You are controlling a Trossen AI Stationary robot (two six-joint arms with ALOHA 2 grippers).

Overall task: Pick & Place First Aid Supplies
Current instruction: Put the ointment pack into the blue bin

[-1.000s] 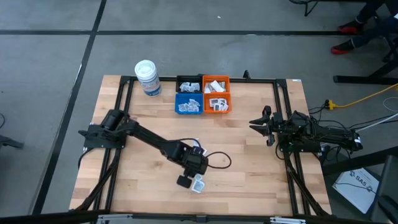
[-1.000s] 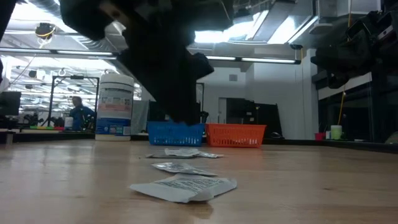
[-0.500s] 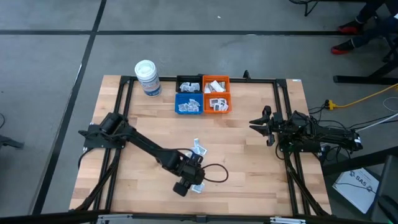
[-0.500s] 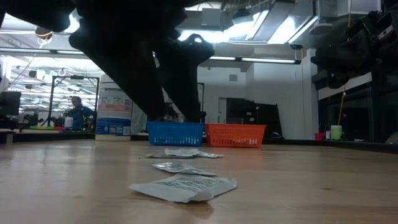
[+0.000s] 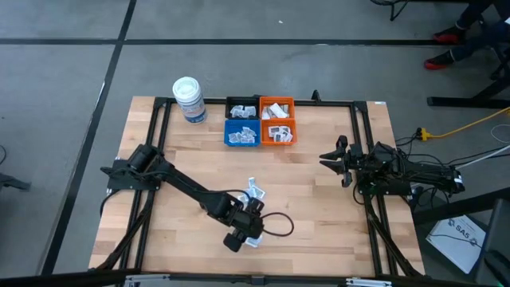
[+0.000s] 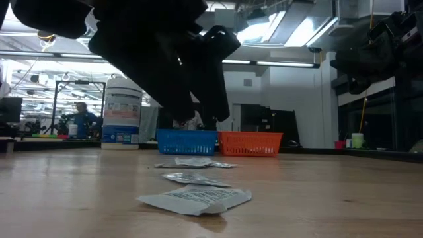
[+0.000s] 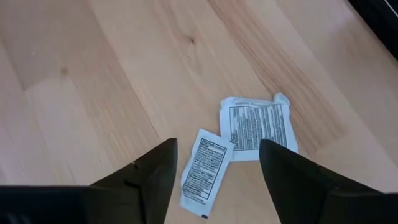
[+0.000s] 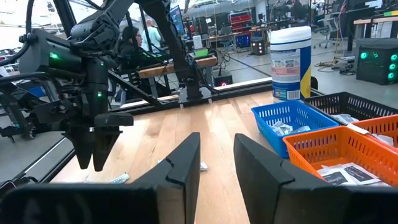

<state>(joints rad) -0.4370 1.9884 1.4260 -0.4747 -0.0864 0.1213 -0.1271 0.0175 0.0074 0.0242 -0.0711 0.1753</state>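
Observation:
At least four white first aid sachets lie flat and loose on the wooden table (image 5: 335,223). My left gripper (image 7: 217,144) hangs open above two of them, pointing steeply down. The small printed sachet (image 7: 204,171) lies below the gap between its fingers, and the larger sachet (image 7: 258,126) lies just beyond. From table height the left gripper (image 6: 193,120) stands clear above them. The other sachets lie farther back. More sachets fill the blue bin (image 5: 241,134), the orange bin (image 5: 276,121) and the black bin (image 5: 241,108). My right gripper (image 5: 341,160) waits open at the right side.
A white lidded tub (image 5: 189,100) stands at the far left, beside the bins. A black metal frame (image 5: 358,119) runs along the table's edges. The wood between the loose sachets and my right arm is bare.
My left gripper has opened, rolled a little and shifted slightly toward the table's near edge, staying above the two near sachets. The sachets lie where they were.

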